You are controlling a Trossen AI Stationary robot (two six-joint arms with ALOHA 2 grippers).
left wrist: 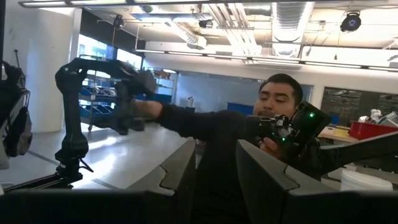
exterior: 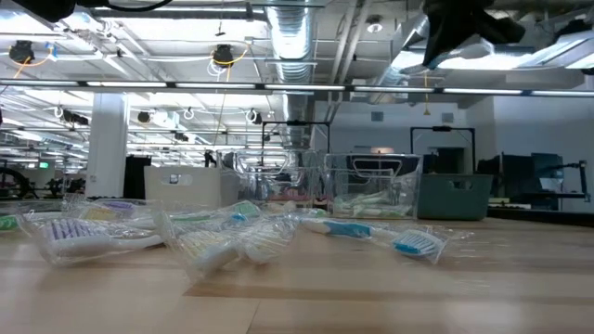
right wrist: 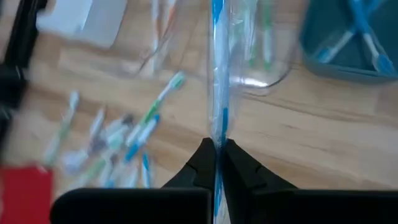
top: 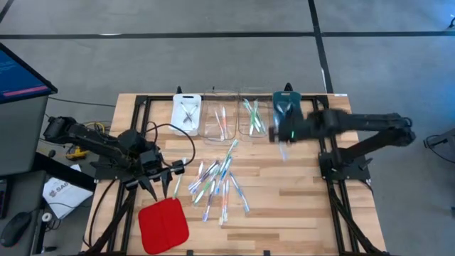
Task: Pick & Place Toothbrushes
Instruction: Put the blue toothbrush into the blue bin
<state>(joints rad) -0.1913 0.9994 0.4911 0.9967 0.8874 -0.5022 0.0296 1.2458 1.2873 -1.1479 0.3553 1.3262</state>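
Note:
Many wrapped toothbrushes [top: 217, 181] lie in a loose pile mid-table, also seen in the low view [exterior: 232, 237]. My right gripper [right wrist: 216, 152], blurred in the high view [top: 284, 136], is above the table near the teal tray [top: 286, 107] and is shut on one blue wrapped toothbrush [right wrist: 216, 74]. My left gripper [top: 169, 176] waits at the table's left beside the pile. It is open [left wrist: 214, 171], with nothing between its fingers. My right gripper pinches the blue toothbrush between its two fingers, by its clear wrapper [right wrist: 217, 134]. Most of the brush sticks out past the fingertips [right wrist: 231, 155], roughly in line with them. The fingers slant downward from above. The brush is lifted clear of the table.
Along the far edge stand a white tray [top: 187, 112], two clear trays [top: 220, 122] [top: 250, 117] holding brushes, and the teal tray. A red square pad [top: 163, 224] lies near the front left. A person [left wrist: 280, 124] is in front of the table.

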